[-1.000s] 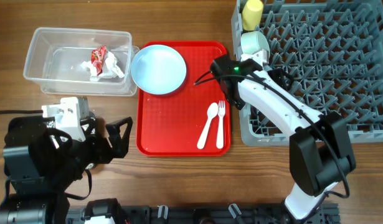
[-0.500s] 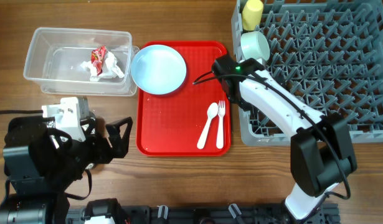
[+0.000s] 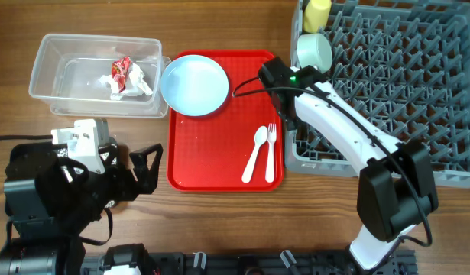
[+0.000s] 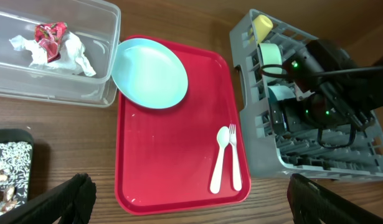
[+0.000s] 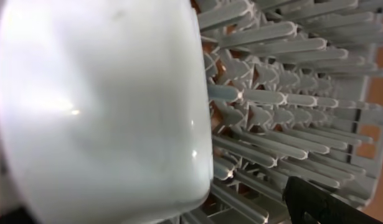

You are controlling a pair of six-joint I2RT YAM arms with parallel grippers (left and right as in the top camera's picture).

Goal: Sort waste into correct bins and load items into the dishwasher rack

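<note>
Glossy pale green bowl (image 3: 312,50) stands on edge among the upright pegs of the grey rack (image 3: 403,69), beside the yellow cup (image 3: 319,11). The right gripper (image 3: 292,75) is spread, its visible finger (image 5: 340,205) clear of the bowl. The left gripper (image 4: 191,194) is spread too.

Even bright light, soft shadows; right-wrist close-up of pale bowl (image 5: 98,106) blurred, glary.
</note>
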